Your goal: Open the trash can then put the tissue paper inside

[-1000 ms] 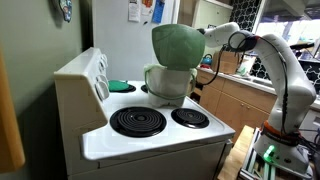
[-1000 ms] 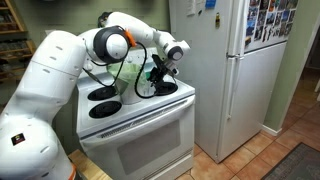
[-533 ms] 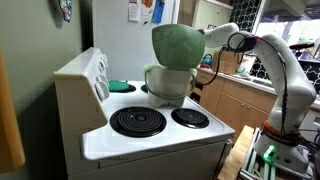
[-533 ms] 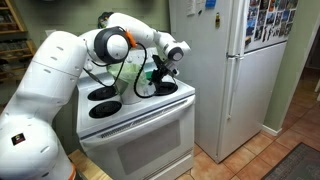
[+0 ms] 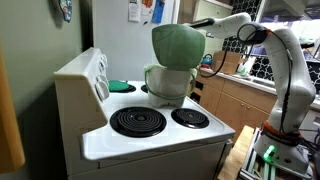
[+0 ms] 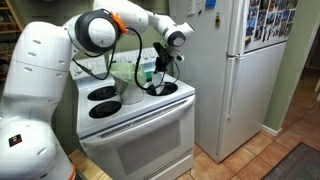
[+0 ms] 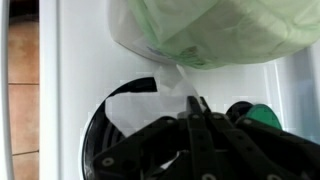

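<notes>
In an exterior view, the small round trash can [image 5: 165,85], with a white tapered body and a green rim, stands on the white stove top [image 5: 150,146]. It sits behind the two front black coil burners [image 5: 137,121], toward the back edge. Its pale green domed hinged lid [image 5: 176,45] stands raised above the body, so the opening step looks done. A flat green disc [image 5: 120,86] lies apart, near the back corner by the control panel. The white robot arm [image 5: 275,60] reaches in from the side, and its far end passes behind the lid.

In the other exterior view, the tool [image 6: 160,75] hangs down from the wrist, just beside the pale green of the can, over the front half of the stove. The view is too small to show how the jaws stand.

In the wrist view, the tool's dark fingers are pressed together with no gap. A thin white flap [image 7: 172,80] hangs from the fingertips. It may be the tissue paper, but I cannot tell.

The can is probably light and thin-walled, and easy to tip or slide on the smooth enamel. It is best touched only at the lid's rim, and gently. Tissue would be soft, nearly weightless and easily torn, so a light pinch at any free edge should hold it.
</notes>
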